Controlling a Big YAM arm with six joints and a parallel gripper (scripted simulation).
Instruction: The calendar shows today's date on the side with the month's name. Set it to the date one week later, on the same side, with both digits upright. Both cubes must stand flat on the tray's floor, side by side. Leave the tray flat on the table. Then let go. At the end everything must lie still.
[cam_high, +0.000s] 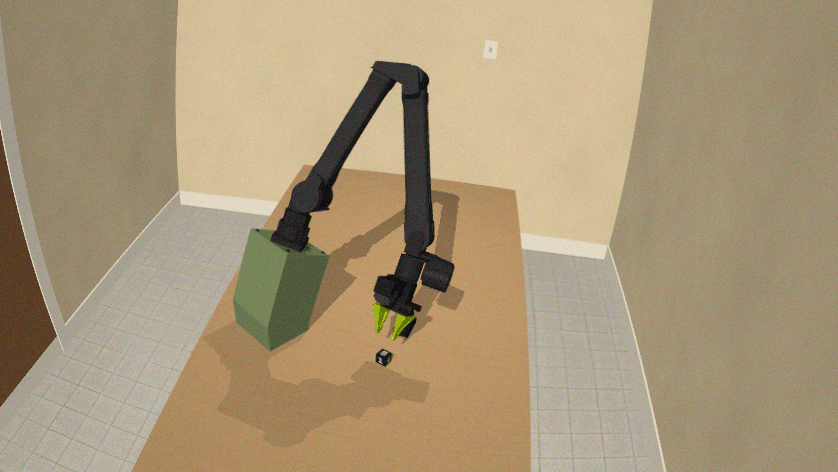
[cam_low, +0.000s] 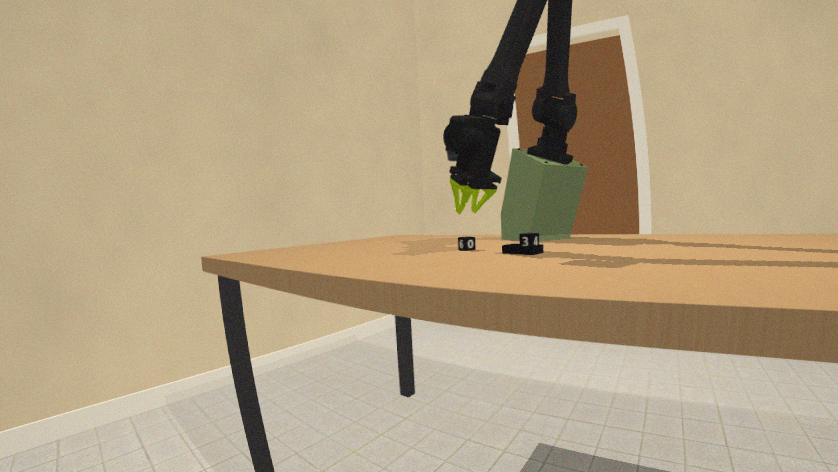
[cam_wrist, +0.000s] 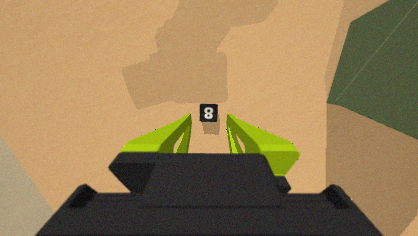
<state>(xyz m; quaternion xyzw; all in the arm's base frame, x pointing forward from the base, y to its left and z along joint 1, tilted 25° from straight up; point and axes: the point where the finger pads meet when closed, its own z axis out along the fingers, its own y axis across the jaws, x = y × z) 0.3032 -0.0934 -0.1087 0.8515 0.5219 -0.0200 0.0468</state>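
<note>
A black cube (cam_high: 383, 357) (cam_low: 466, 243) (cam_wrist: 208, 113) with white digits stands flat on the table outside the tray. An 8 is on its top in the wrist view; the exterior view shows a 6 and a 0 on its sides. The black tray (cam_low: 511, 249) lies on the table, with the other cube (cam_low: 528, 240) in it, showing 3 and 4. In the top view both are mostly hidden behind a finger. My gripper (cam_high: 385, 336) (cam_low: 467, 212) (cam_wrist: 209, 117) is open and empty, well above the loose cube. No month name is readable.
The green base block (cam_high: 280, 287) (cam_low: 542, 196) (cam_wrist: 380, 70) carries the arm and stands on the table (cam_high: 469, 410) (cam_low: 674, 281), left of the cubes in the top view. The arm's shadow falls on the table near the loose cube.
</note>
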